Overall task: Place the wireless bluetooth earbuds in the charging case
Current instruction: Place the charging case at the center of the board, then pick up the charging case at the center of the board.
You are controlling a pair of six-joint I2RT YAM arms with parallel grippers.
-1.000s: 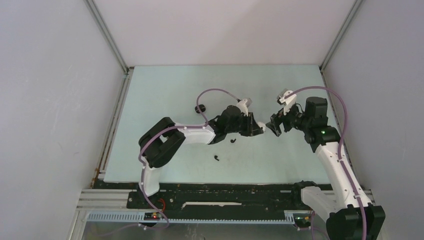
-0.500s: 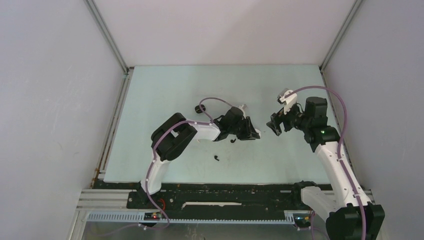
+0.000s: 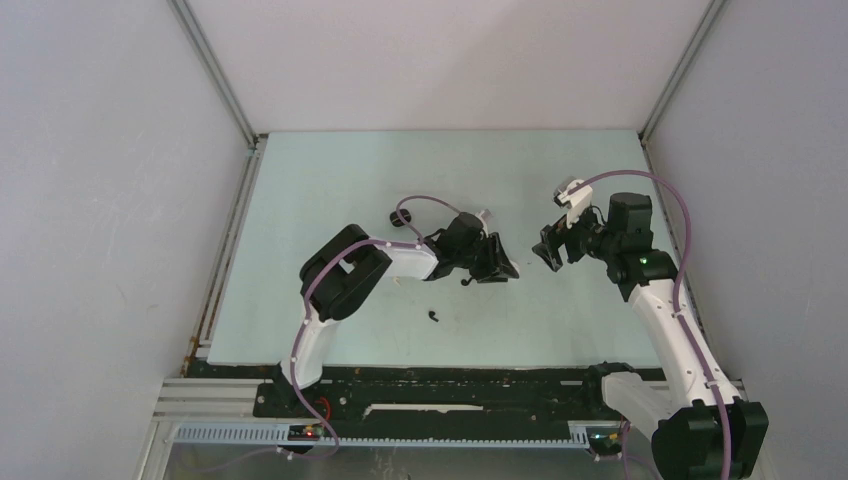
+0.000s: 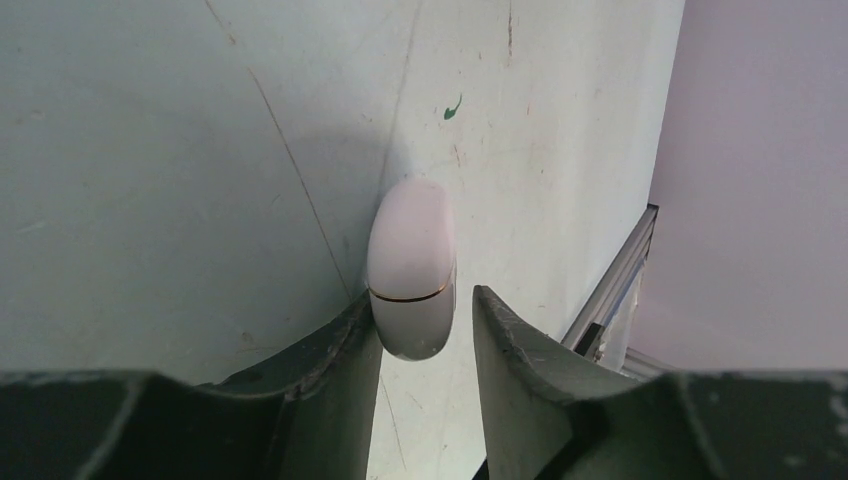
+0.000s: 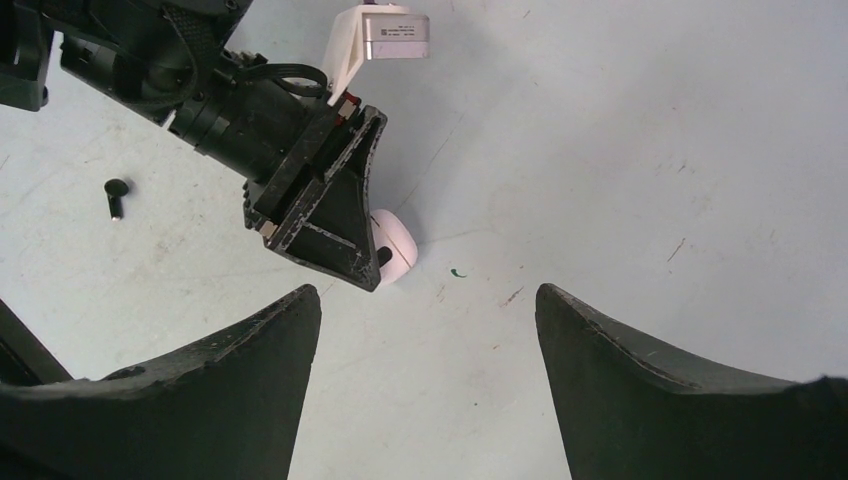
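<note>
**Pale desk [image 4: 150, 150]: left tool [image 4: 422, 300] releases charging case [image 4: 412, 260]**

Clamped a second ago, the left tool now stands parted around the white charging case: one finger touches it, the other stands clear. The case lies on the desk, apparently closed, so insertion cannot yet start. Two black earbuds [image 3: 466, 281] lie just nearside of this tool. The right tool [image 5: 428, 300] hangs spread, empty.

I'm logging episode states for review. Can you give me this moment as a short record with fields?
left gripper: open, fingers on either side of the charging case, gap on one side
charging case: white, lid closed, lying on the table
right gripper: open, empty, above the table
black earbuds: two, loose on the table, outside the case
</note>
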